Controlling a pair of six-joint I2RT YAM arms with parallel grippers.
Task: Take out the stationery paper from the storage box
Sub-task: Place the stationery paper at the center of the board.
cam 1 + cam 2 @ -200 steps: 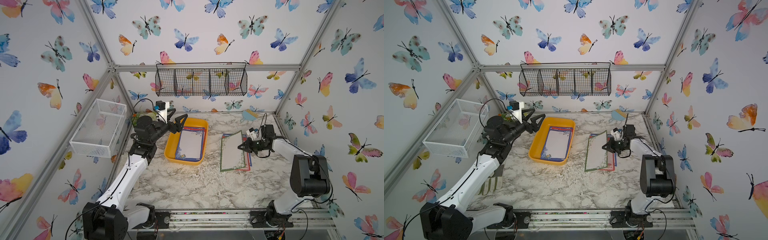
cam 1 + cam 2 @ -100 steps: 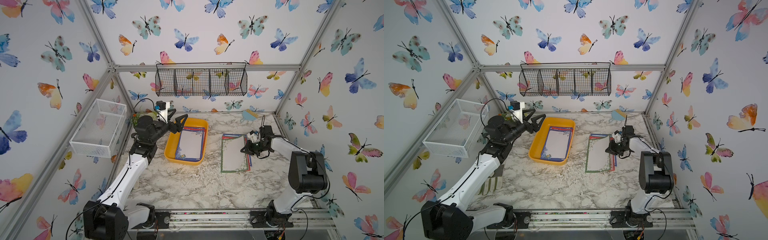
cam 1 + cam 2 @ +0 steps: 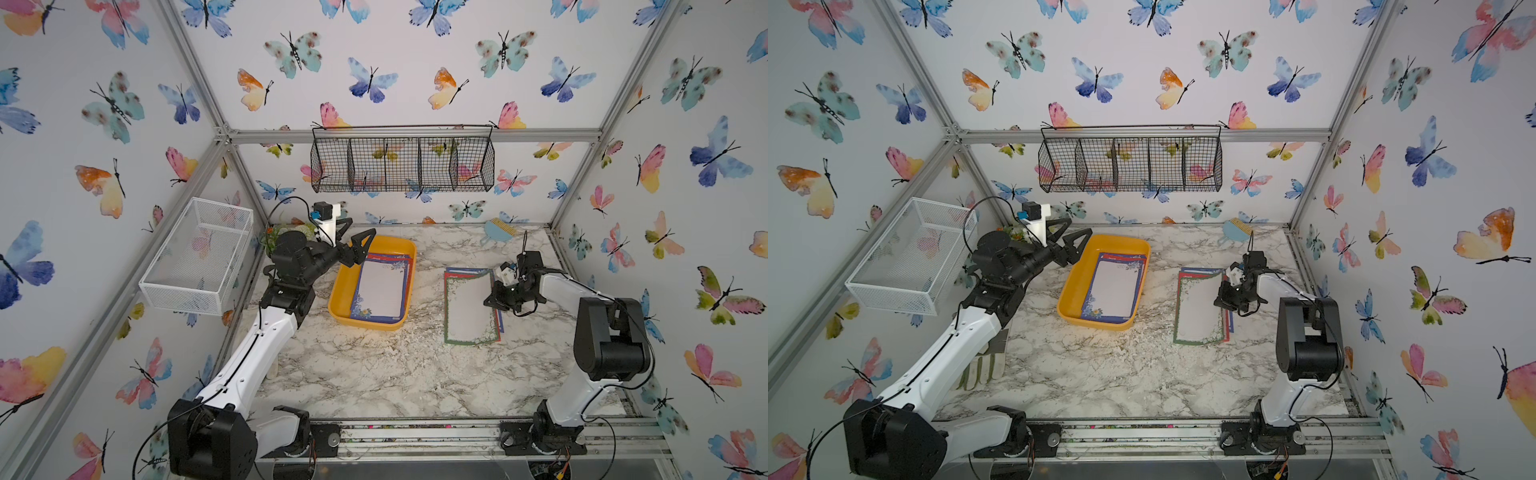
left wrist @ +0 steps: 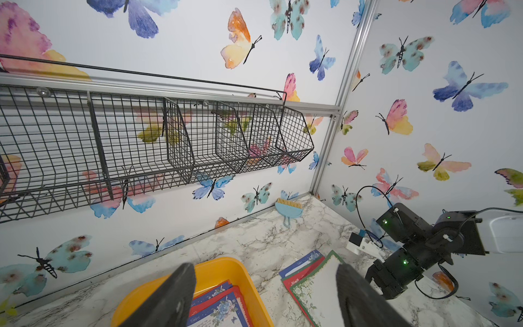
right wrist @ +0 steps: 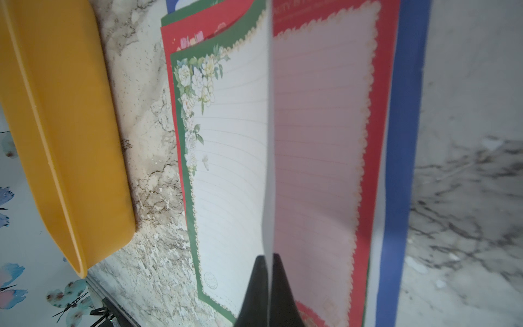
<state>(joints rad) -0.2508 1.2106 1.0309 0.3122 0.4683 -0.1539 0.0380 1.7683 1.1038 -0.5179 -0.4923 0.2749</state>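
Several sheets of stationery paper (image 3: 380, 291) lie in the storage box (image 3: 400, 245) near the bench's (image 3: 374, 365) far edge; your left gripper (image 3: 360, 232) hangs wide open over its far rim. Your right gripper (image 5: 267, 262) pinches the green-bordered sheet's (image 3: 467, 309) right edge, raised off the stack (image 5: 317, 141) beside the box; open marble lines the front edge.

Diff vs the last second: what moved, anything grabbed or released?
The right tool lowered the green-bordered sheet from tilted up to nearly flat on the pile beside the storage box. It still pinches the sheet's edge; nothing released. Unchanged: the left tool open over the box's far corner, blue-bordered sheet on top inside.
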